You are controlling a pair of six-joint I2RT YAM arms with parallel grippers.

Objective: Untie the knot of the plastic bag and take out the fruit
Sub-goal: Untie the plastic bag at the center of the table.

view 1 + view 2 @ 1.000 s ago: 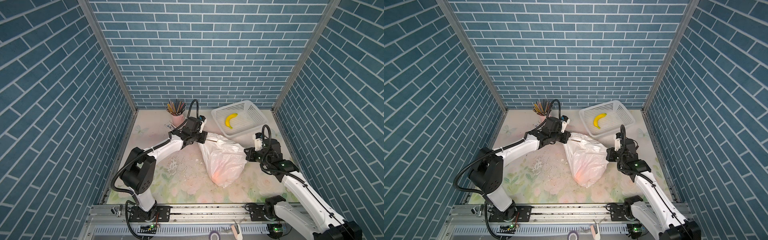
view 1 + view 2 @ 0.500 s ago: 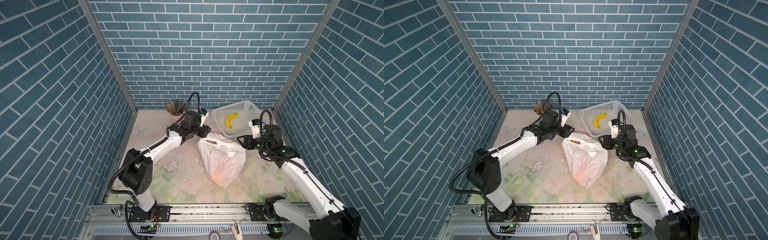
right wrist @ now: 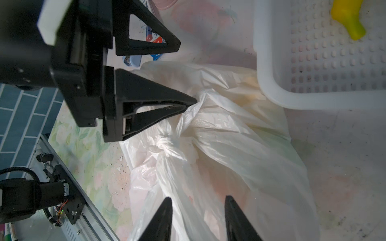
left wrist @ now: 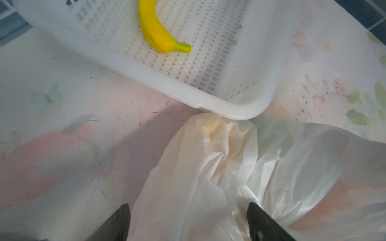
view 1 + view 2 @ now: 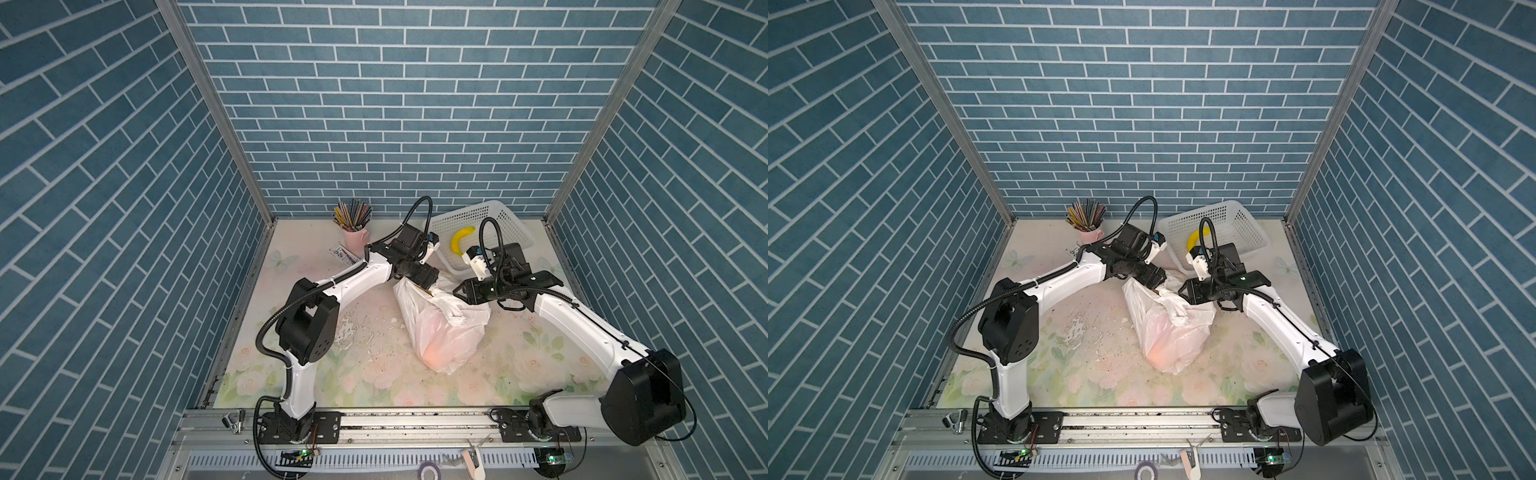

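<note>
So the plastic bag (image 5: 440, 332) is slumped mid-table, knot (image 3: 167, 141) still tied on top, fruit (image 5: 434, 353) just an orange blur through the film, basket (image 5: 490, 216) at its 1 o'clock. At the bag's 11 o'clock the left gripper (image 3: 188, 73) is spread wide, gripping nothing, one fingertip touching film. At 2 o'clock the right gripper (image 3: 198, 198) is partway open, straddling loose film.
</note>
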